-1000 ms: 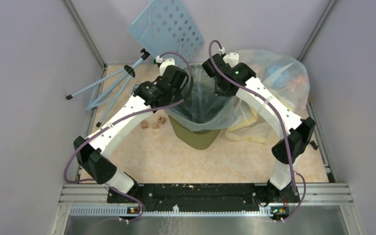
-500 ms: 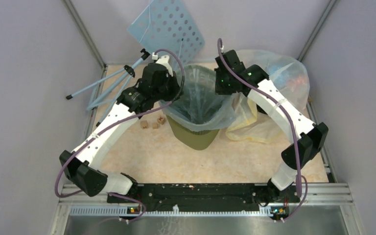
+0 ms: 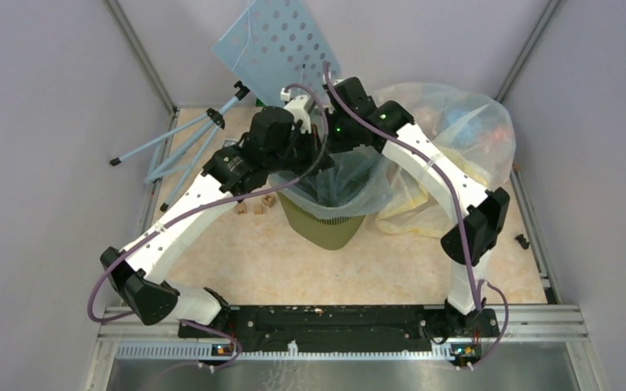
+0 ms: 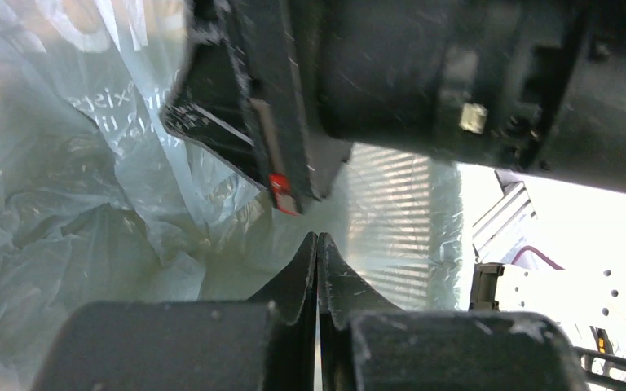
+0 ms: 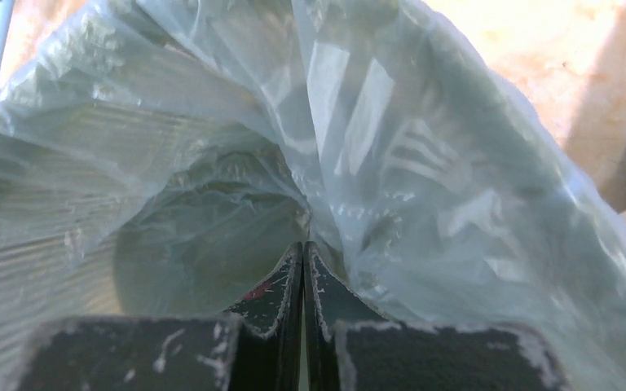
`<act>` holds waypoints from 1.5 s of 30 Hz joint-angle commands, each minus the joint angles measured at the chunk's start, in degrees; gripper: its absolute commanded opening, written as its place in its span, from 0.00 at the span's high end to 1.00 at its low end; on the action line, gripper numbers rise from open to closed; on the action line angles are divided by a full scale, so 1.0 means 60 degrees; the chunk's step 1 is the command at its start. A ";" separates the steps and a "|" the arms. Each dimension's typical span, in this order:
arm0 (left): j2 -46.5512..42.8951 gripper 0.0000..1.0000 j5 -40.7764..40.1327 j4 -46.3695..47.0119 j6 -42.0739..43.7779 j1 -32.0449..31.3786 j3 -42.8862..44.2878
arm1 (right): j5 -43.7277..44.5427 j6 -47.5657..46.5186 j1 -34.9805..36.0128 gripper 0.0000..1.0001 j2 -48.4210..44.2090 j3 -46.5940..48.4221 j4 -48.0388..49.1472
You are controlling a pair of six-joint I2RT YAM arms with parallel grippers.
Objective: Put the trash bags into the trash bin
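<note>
The olive-green trash bin [image 3: 330, 230] stands mid-table. The pale blue-grey trash bag [image 3: 360, 183] lines it, with its edge draped over the rim. Both grippers meet over the bin's open mouth. My left gripper [image 3: 314, 155] is shut with nothing visible between its fingertips [image 4: 316, 238]. It hangs over the bag's open inside [image 4: 90, 204], and the right gripper's black body [image 4: 424, 73] is just above it. My right gripper [image 3: 330, 147] is shut [image 5: 304, 243], and a fold of the bag [image 5: 456, 163] runs up from its tips, so it looks pinched there.
A light-blue perforated panel [image 3: 281, 45] leans at the back. Pale blue tripod legs [image 3: 179, 138] lie at the back left. Small wooden blocks [image 3: 257, 204] sit left of the bin. A big clear-yellowish bag with colourful contents [image 3: 465, 138] fills the right back corner.
Both grippers were spread apart at the bag's left and right rim. They have swung inward and now meet over the bin's open mouth. The bag mouth looks narrower.
</note>
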 commanded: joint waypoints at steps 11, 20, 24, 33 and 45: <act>-0.0301 1.00 -0.0685 -0.0380 -0.0640 -0.0796 -0.0870 | 0.0399 0.0073 -0.0009 1.00 0.1233 0.1077 0.0912; -0.0194 1.00 -0.0004 -0.0338 -0.0684 -0.0855 -0.1397 | 0.2806 -0.0715 -0.0032 1.00 0.1292 -0.0021 0.3768; -0.0289 1.00 0.0152 -0.0016 -0.0713 -0.0868 -0.1578 | 0.2517 -0.0773 -0.0260 1.00 0.1547 0.0110 0.4028; 0.0101 1.00 -0.0520 0.0270 -0.0198 -0.0743 -0.0887 | 0.2275 -0.0957 -0.0520 1.00 0.2669 0.1549 0.3830; 0.0676 0.80 -0.0703 -0.0535 0.0581 0.1328 0.1703 | 0.2218 -0.1405 -0.0680 1.00 0.3692 0.3517 0.3944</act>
